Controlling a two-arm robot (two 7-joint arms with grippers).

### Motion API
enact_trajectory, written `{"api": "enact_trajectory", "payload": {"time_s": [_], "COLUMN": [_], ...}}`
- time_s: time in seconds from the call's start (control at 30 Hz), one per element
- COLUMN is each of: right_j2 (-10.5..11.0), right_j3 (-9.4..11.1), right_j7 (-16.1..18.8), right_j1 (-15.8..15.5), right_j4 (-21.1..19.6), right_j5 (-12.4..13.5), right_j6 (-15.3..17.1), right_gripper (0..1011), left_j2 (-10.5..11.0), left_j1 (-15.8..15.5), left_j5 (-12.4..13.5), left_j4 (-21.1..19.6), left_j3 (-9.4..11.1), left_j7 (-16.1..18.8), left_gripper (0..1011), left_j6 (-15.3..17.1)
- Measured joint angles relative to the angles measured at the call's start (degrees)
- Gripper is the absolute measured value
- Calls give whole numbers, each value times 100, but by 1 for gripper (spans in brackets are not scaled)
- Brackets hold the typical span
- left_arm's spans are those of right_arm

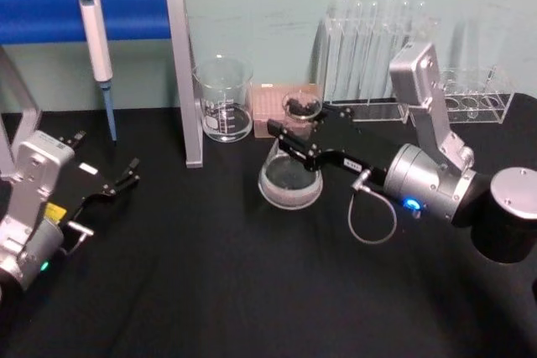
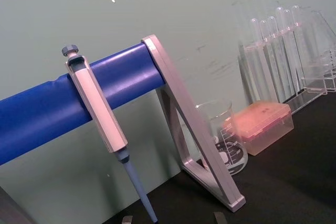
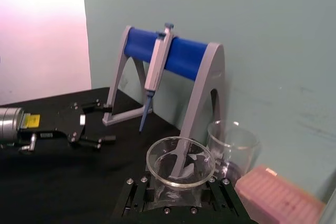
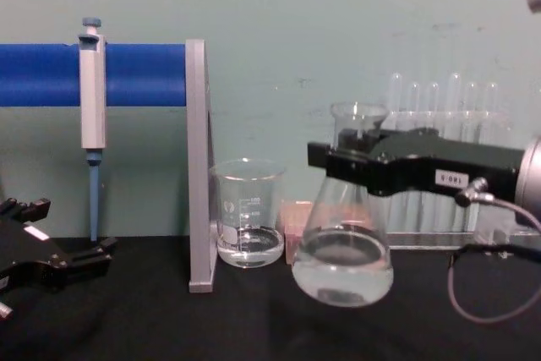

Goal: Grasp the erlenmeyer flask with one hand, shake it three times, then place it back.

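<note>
- At the middle of the black surface [image 1: 210,274]: erlenmeyer flask [image 1: 289,180], a little clear liquid in its wide base, leaning slightly; cannot tell whether the base touches down.
- Around its neck: right end effector [image 1: 304,127], extended from the right, jaws pinching the glass just below the flared rim.
- Just behind the flask: pink box [image 1: 267,102], close against its far side.
- Behind and to the left: glass beaker [image 1: 225,106], apart from the flask, beside the grey upright of the pipette stand [image 1: 180,73].
- On the stand's blue bar: pipette [image 1: 96,39], hanging tip down, well left of the flask.
- Behind the right arm: rack of test tubes [image 1: 373,39], near the arm's upper housing.
- At the left edge: left end effector [image 1: 126,175], fingers spread, holding nothing, well apart from the flask.
</note>
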Motion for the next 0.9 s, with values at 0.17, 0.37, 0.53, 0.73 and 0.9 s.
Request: {"api": "enact_trajectory", "payload": {"time_s": [0.17,0.37,0.53,0.73,0.9], "right_j2": [0,-5,1,11,7], "right_j3": [-62,-104,-158,-230,-304], "right_j7": [30,80,124,165,185], "right_j1": [-12,-26,-43,-63,-81], "right_j4": [122,204,278,333,393], "right_j5": [-15,1,5,-19,-85], "right_j6": [-6,-7,-2,1,-24], "right_gripper": [449,449,449,449,449], "left_j2": [0,0,0,0,0], "left_j1": [0,0,0,0,0], "left_j5": [0,0,0,0,0], "left_j4": [0,0,0,0,0], "left_j3": [0,0,0,0,0], "left_j7": [0,0,0,0,0], "left_gripper": [1001,1001,1001,1001,1001], "left_j6": [0,0,0,0,0]}}
